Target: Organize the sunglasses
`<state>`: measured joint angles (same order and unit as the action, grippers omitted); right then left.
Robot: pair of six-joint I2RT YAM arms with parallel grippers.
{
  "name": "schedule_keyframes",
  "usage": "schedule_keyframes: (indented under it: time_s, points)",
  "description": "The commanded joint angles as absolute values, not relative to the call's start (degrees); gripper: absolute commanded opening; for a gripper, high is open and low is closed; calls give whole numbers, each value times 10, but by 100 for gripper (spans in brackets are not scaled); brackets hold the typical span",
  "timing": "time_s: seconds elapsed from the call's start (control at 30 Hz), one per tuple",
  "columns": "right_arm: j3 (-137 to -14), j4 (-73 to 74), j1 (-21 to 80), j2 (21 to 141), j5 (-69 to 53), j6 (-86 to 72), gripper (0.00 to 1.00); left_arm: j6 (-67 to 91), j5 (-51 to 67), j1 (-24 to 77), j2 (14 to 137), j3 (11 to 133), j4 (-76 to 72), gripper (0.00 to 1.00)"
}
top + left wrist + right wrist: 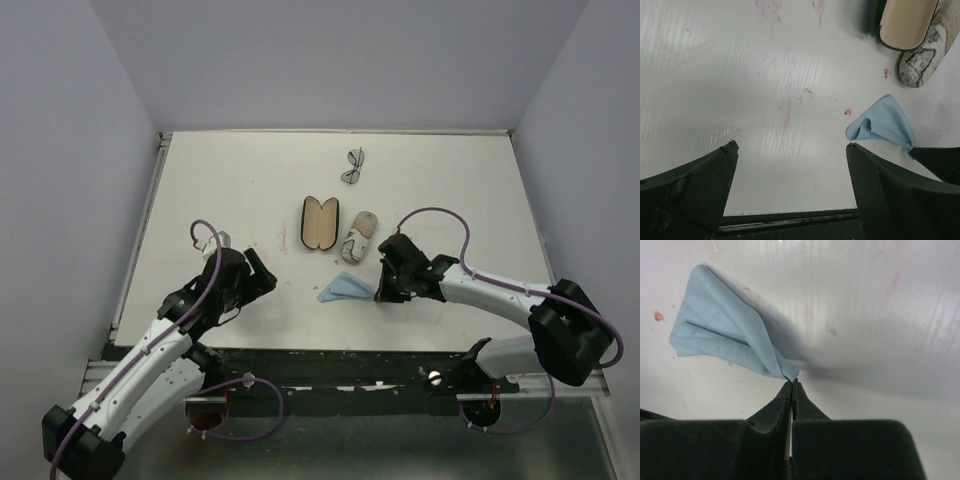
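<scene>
The right claw (791, 382) is pinching one corner of a blue cloth (722, 335), jaws clenched nearly flat, the rest trailing toward 9 o'clock. The hold is looking thin: that corner could be slipping free, or the hanging cloth could be sweeping against the pouch (359, 235) at 11 o'clock. Just left of the pouch, an open case (320, 222) is lying. Both are standing between claw and sunglasses (353, 166), which are resting at 12 o'clock, toward the table's (450, 180) far edge. The left claw (790, 150) is hanging released at 9 o'clock, holding nothing.
</scene>
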<state>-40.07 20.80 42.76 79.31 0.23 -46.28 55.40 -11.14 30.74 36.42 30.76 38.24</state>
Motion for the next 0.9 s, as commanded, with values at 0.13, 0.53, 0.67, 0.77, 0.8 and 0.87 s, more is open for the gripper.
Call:
schedule_keyframes:
  time_s: [0.13, 0.53, 0.67, 0.77, 0.8, 0.87]
  points:
    - [-368, 321, 425, 744, 56, -479, 13, 505, 33, 308, 487, 296, 247, 99]
    - [-317, 319, 425, 652, -82, -388, 51, 498, 70, 374, 600, 315, 173, 99]
    - [-356, 322, 425, 618, 22, -389, 57, 500, 50, 409, 648, 346, 178, 99]
    - [-370, 296, 424, 601, 68, -388, 57, 510, 53, 426, 688, 368, 161, 94]
    - [-373, 289, 424, 601, 77, -391, 57, 512, 51, 430, 708, 380, 160, 91]
    - [-372, 284, 425, 606, 85, -398, 58, 519, 34, 441, 742, 403, 168, 89]
